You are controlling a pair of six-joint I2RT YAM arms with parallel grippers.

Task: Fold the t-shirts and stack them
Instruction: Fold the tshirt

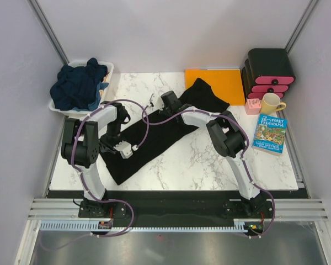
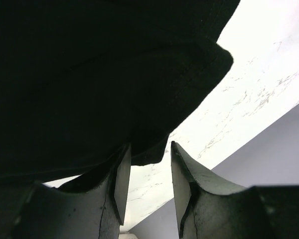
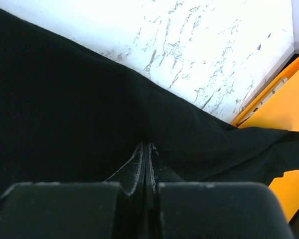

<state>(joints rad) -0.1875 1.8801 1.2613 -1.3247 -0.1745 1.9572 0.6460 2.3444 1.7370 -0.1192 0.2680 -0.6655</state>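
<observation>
- The black cloth t-shirt (image 1: 160, 138) lies diagonally across the white marble tabletop (image 1: 209, 165), far end on the flat orange sheet (image 1: 229, 83).
- The navy cloth t-shirts (image 1: 77, 85) fill the white plastic basket (image 1: 56, 107), far left.

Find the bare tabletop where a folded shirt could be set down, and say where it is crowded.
Largest free patch: the near-right tabletop, bordered by the black t-shirt, the right arm and the book. A smaller one: the far edge between the basket and the orange sheet. Crowded: the far-right corner, with drawers, mug and book.
</observation>
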